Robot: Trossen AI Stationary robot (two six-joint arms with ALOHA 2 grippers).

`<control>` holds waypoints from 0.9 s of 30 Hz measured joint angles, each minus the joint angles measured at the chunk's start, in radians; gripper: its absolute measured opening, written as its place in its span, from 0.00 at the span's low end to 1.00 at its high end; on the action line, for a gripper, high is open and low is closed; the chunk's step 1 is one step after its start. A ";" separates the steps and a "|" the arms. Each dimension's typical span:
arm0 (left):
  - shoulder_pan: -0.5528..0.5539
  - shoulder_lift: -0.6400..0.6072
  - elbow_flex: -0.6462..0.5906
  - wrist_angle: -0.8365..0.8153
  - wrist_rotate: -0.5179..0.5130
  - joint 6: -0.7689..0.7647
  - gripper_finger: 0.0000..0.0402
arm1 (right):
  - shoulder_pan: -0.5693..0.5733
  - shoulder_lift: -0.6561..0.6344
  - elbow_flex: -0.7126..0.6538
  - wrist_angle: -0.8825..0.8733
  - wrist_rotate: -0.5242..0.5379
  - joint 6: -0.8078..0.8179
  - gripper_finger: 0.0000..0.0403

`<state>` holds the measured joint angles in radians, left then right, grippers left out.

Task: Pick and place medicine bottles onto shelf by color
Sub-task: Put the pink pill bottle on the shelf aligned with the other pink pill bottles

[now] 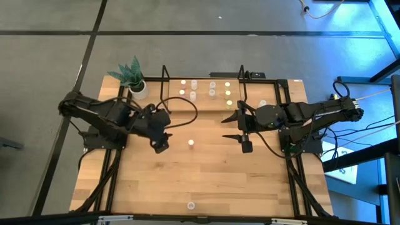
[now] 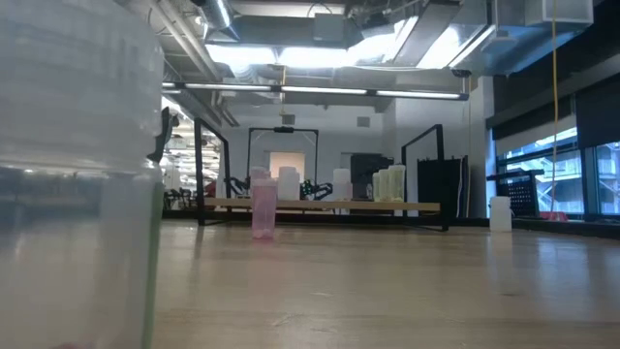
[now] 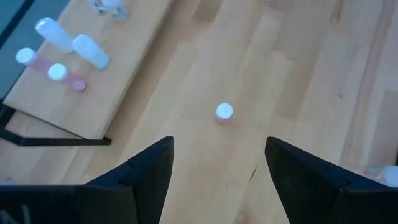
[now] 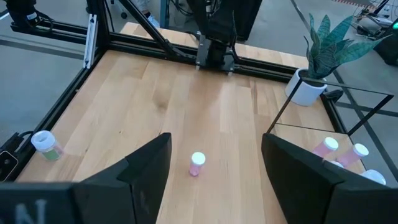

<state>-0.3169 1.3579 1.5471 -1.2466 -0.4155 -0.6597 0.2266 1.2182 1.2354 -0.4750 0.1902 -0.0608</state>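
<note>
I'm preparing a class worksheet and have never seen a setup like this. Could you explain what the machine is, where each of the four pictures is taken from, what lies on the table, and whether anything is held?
Two dark robot arms work at a wooden table. One picture looks down from overhead, one looks level across the tabletop, and two come from the arms' wrists. The left tool and right tool are both open and hold nothing. Between them stands one pink bottle. More small bottles stand on the shelf, beside a potted plant. Another bottle stands near the table's front edge.

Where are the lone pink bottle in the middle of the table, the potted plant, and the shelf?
pink bottle (image 3: 224, 112), left wrist view, its white cap.
potted plant (image 4: 308, 87), right wrist view, its white pot.
shelf (image 1: 203, 103), high view, board's front edge.
</note>
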 joint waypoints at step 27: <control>-0.139 -0.004 0.000 -0.030 -0.230 -0.205 0.62 | -0.043 0.167 0.078 0.027 0.017 0.032 0.62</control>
<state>-0.4557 1.3540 1.5467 -1.2764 -0.6453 -0.8650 0.1838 1.3850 1.3138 -0.4481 0.2071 -0.0286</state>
